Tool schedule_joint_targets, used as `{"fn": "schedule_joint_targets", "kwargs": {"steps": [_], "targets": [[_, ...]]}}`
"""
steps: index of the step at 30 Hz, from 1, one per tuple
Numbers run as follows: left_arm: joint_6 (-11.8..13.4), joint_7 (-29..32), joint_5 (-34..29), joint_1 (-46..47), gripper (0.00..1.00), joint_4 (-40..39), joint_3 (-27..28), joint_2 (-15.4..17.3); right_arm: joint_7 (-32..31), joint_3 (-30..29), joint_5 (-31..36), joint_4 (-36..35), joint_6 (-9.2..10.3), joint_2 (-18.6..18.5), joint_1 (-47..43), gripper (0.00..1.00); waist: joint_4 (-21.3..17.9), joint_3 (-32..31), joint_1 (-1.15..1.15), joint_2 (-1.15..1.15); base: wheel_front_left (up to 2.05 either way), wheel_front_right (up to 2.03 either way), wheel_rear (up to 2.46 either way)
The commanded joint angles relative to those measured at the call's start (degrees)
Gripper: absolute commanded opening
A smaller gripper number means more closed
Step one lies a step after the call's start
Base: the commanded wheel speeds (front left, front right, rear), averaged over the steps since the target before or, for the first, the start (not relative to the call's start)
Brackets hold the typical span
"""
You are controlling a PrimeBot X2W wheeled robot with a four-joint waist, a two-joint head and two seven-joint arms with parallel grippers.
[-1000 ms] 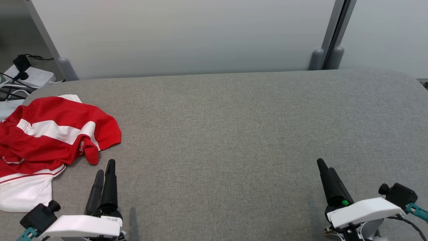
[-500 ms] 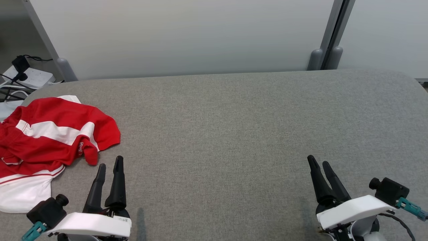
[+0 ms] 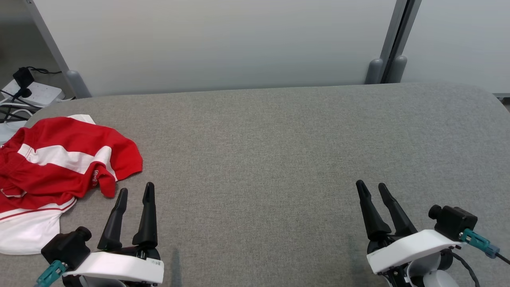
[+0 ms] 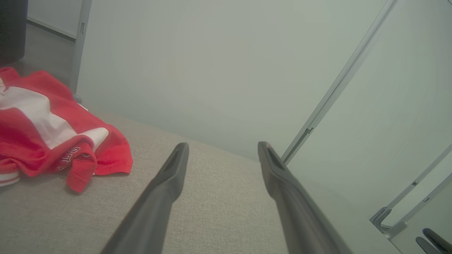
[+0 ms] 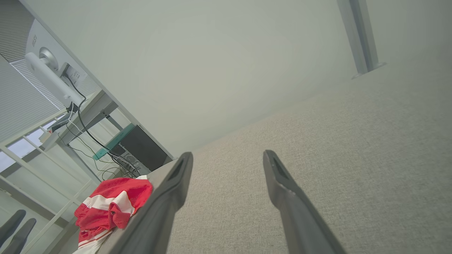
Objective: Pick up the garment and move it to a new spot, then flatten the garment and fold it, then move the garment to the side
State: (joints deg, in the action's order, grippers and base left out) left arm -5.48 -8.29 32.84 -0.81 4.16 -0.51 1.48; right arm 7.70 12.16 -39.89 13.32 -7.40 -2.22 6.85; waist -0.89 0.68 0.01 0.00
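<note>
Red with a broad white band across it, the jersey (image 3: 67, 159) lies crumpled at the left edge of the head view, on the near left corner of the grey fabric tabletop (image 3: 279, 139). Its lower part is white with thin red stripes, and one red flap, bearing small white lettering, is folded over toward the middle of the frame. The frame's left edge cuts off part of the cloth. Behind it, in the upper left corner, a white power strip (image 3: 32, 92) sits with dark cables plugged in.

Just right of that flap, at the lower left, the left gripper (image 3: 135, 190) hangs over bare cloth surface — fingers spread wide, nothing between them, near the jersey but not touching it. The middle of the tabletop runs back to a pale wall panel (image 3: 223, 44). At the lower right the right gripper (image 3: 371, 185) has its fingers parted just as widely, also empty — well apart from the jersey. A grey post (image 3: 392, 40) stands at the upper right.
</note>
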Motion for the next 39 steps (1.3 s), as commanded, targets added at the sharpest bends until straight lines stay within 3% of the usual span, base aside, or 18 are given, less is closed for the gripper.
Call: {"fn": "schedule_joint_targets", "kwargs": {"steps": [1,31,39], "targets": [[0.54,-0.83,-2.79,2.18,1.00,-2.10,0.99,0.83,1.42,1.67,2.57,-2.28,-0.06,-0.35,2.99,1.00,0.01,0.00,0.00,0.00,0.00,0.00,0.00],[2.46,-5.87,-21.07,1.82,1.00,-0.93,0.23,1.32,6.46,2.86,24.38,-4.03,-0.09,-0.61,3.61,1.00,0.12,-0.63,0.00,0.00,0.00,0.00,0.00],[2.47,-6.71,-23.65,1.88,1.00,-0.14,-0.25,1.40,7.30,2.97,26.79,-3.98,-0.09,-0.66,3.74,1.00,-0.22,-0.58,0.00,0.00,0.00,0.00,0.00]]}}
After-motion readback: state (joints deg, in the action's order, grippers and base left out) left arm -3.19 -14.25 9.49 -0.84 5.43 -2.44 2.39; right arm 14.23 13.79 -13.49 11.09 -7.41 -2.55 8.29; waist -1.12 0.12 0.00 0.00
